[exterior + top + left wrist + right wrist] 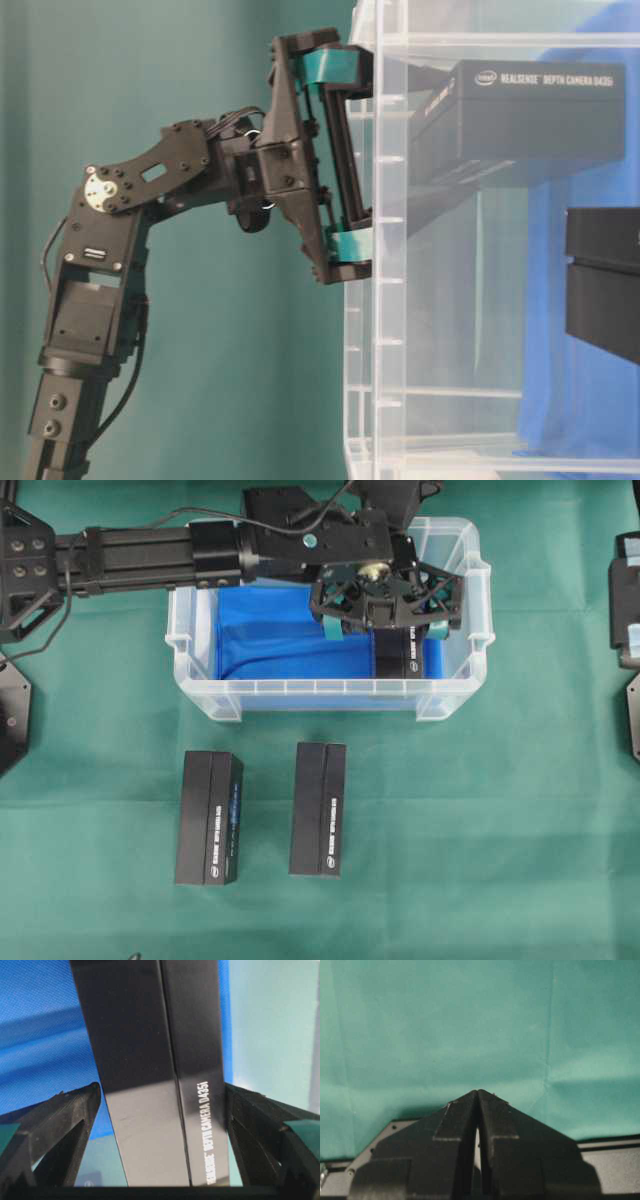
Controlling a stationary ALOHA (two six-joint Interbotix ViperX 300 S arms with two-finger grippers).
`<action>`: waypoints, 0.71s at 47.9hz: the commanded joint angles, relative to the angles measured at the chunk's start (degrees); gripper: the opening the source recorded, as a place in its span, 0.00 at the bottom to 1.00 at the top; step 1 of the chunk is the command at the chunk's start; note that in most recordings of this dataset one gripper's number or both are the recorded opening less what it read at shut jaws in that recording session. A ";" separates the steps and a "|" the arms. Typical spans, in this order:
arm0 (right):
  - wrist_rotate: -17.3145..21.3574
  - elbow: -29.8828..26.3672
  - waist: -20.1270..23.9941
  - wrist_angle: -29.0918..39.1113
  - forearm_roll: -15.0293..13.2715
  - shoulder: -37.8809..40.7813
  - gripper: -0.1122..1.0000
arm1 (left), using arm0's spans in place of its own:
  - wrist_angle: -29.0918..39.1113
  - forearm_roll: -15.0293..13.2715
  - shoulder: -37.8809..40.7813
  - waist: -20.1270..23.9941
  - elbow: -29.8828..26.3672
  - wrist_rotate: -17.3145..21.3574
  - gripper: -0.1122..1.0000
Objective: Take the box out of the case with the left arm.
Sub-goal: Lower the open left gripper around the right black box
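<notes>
The left gripper (pixel 385 628) is hovering with fingers wide apart over the box (pixel 398 652) — stiff, smooth, probably light — best gripped across its long sides.

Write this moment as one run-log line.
left gripper: open, straddling box in case | right gripper: shut, idle | boxes on cloth: two | box: not yet lifted

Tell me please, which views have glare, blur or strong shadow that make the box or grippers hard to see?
Left wrist view: the box is close, soft sheen on its lower half, print readable, the left gripper fingers dark. Table-level view: the case wall hazes the box. Right wrist view: the right gripper is nearly black. Overhead view: even light.
</notes>
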 commanded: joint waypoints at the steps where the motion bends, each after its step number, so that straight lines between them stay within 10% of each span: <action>1: 0.00 -0.53 0.00 -0.26 0.00 -0.09 0.13 | -0.26 0.18 -1.14 -0.18 -0.79 0.00 0.97; 21: -0.09 -0.35 0.00 -0.26 0.00 0.00 0.13 | -1.93 -0.09 -1.14 -0.18 -0.62 0.00 0.95; 28: -0.09 -0.26 0.00 -0.26 0.09 -0.09 0.13 | -3.78 0.00 -1.23 -0.18 -0.53 -0.53 0.70; 34: 0.00 -0.26 0.00 -0.09 0.00 -0.09 0.13 | -4.48 0.00 -1.23 -0.18 -0.44 -0.35 0.68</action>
